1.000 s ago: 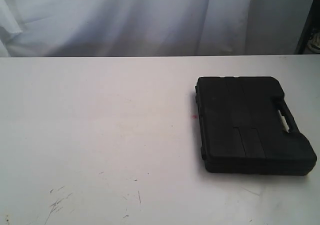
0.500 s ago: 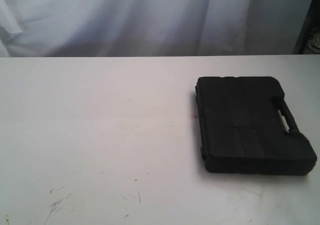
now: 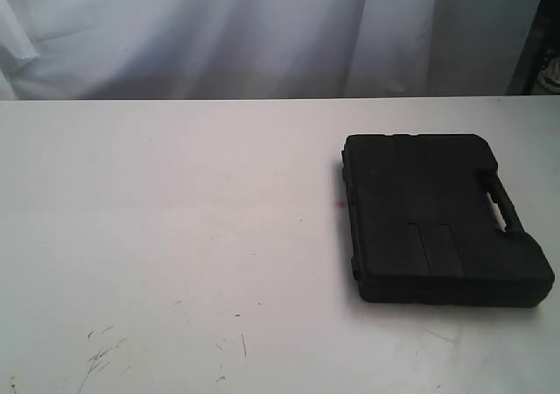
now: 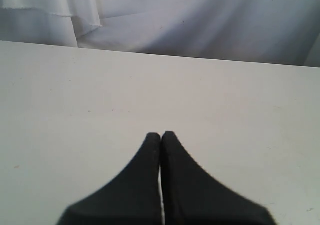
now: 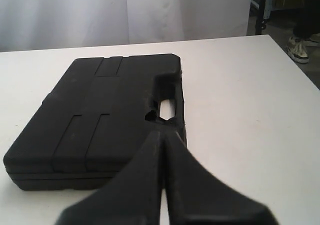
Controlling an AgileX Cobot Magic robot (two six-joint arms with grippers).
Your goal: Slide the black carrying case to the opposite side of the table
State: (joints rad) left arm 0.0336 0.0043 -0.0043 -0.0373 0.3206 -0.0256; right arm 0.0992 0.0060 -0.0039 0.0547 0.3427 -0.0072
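Observation:
The black carrying case [image 3: 437, 219] lies flat and closed on the right part of the white table [image 3: 175, 219], its handle on the right edge. Neither gripper shows in the exterior view. In the right wrist view the case [image 5: 100, 115] fills the middle, with my right gripper [image 5: 163, 134] shut and empty, its tips over the case's edge by the handle cutout [image 5: 165, 107]. Whether they touch it is unclear. My left gripper [image 4: 161, 134] is shut with nothing in it, above bare table [image 4: 75, 95], and the case is out of that view.
White curtains [image 3: 262, 35] hang behind the table's far edge. A small red spot [image 3: 340, 204] sits just left of the case, and dark scuff marks [image 3: 101, 355] lie near the front left. Beyond the right table edge is floor with a shoe [image 5: 298, 49].

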